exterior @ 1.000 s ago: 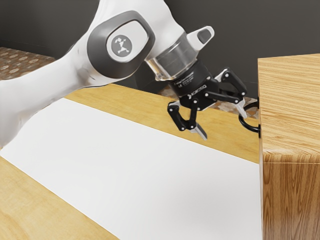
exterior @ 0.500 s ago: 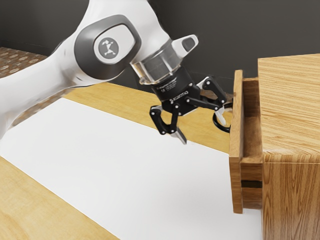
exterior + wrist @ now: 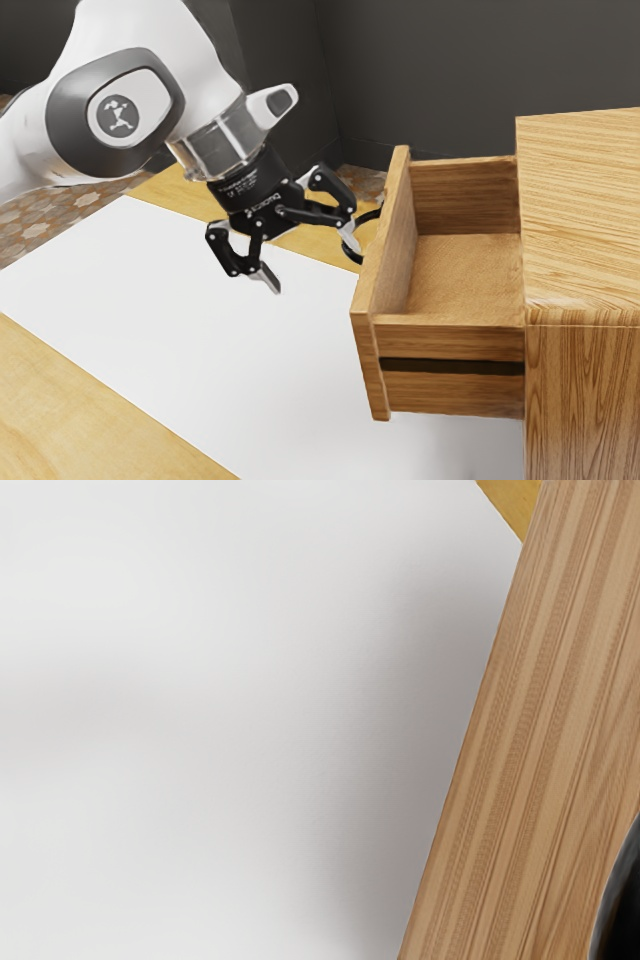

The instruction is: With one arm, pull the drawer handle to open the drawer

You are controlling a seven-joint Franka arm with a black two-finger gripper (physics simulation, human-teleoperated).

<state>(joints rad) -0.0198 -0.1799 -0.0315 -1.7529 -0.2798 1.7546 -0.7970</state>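
Saw gripper spread open, 1 finger hooked behind handle, no clamp. Found drawer well out of cabinet. Judged risks: hook slipping off on an angled pull; overrunning drawer travel.

A tall light-wood cabinet stands at the exterior view's right, and its open-topped wooden drawer juts out of it toward the exterior view's left. The drawer hangs above the flat white mat that lies across the tan wooden table, with the dark wall behind. My black two-finger gripper hangs over the mat just to the left of the drawer's front panel, its fingers spread, the upper one at the black loop handle on that panel's outer face and the lower one apart from it.
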